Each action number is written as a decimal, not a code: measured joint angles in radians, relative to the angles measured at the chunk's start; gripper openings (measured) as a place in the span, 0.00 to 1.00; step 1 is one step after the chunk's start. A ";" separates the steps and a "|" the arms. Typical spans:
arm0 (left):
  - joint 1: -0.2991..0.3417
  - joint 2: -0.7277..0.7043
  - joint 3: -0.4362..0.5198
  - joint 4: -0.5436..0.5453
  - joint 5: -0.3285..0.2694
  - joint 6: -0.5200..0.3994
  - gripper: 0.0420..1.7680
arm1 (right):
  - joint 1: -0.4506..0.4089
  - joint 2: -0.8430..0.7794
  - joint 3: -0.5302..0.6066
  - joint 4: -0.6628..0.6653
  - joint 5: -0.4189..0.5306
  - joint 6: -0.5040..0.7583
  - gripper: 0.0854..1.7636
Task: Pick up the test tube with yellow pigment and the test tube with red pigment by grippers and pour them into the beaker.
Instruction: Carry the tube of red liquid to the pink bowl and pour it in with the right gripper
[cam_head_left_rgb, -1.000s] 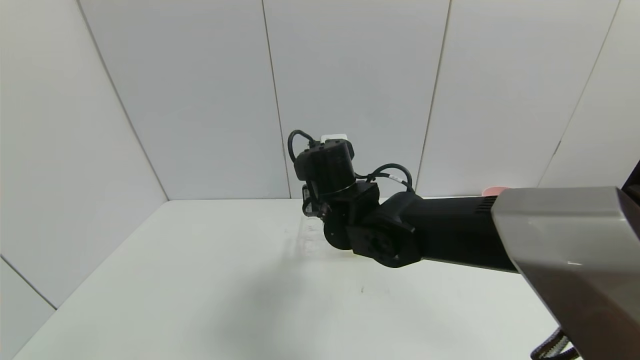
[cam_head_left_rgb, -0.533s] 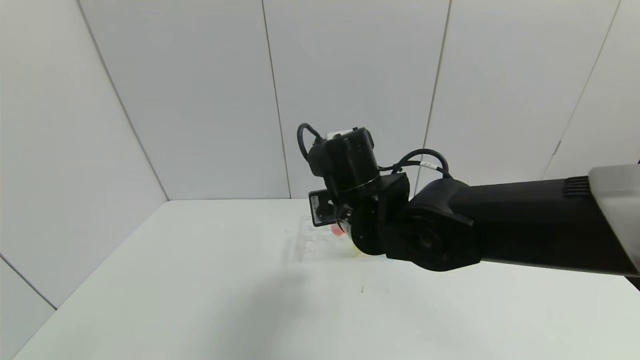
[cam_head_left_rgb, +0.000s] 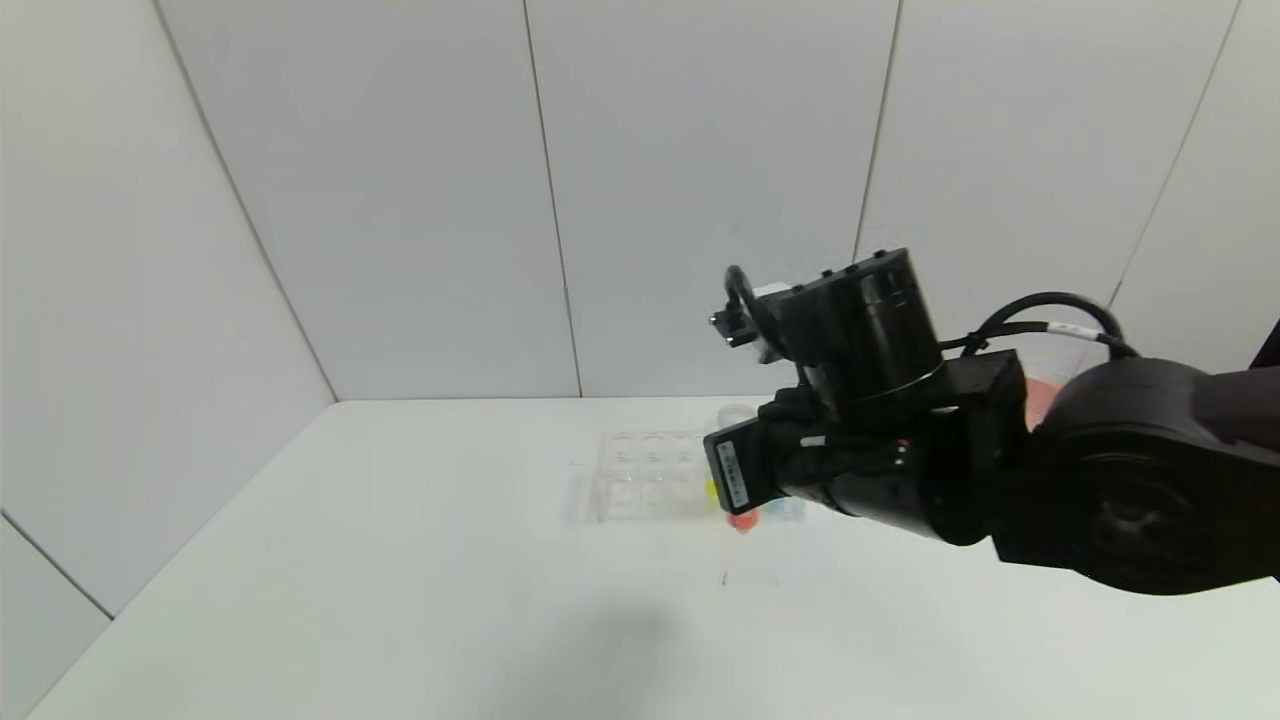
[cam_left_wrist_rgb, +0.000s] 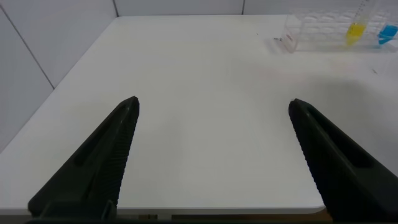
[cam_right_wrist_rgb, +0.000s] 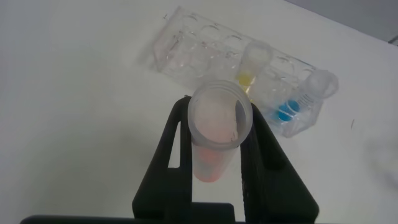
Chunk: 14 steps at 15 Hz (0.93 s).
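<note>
Clamped between the closed fingers of the right gripper (cam_right_wrist_rgb: 216, 163), the test tube with red pigment (cam_right_wrist_rgb: 214, 137) is held at frame centre. The left gripper (cam_left_wrist_rgb: 214, 146) is spread wide, holding nothing, at the frame bottom.

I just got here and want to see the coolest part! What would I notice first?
The right gripper holds the test tube with red pigment in shut jaws, lifted above the clear rack on the white table. The tubes with yellow pigment and blue liquid stand in that rack.

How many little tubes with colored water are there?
3. The test tube with red pigment is held in the right end effector. The test tube with yellow pigment and the blue tube stand in the clear rack.
</note>
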 joint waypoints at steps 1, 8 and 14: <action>0.000 0.000 0.000 0.000 0.000 0.000 0.97 | -0.023 -0.033 0.038 -0.002 0.036 -0.025 0.25; 0.000 0.000 0.000 0.000 0.000 0.000 0.97 | -0.246 -0.219 0.234 -0.011 0.318 -0.236 0.25; 0.000 0.000 0.000 0.000 0.000 0.000 0.97 | -0.452 -0.269 0.278 0.000 0.494 -0.401 0.25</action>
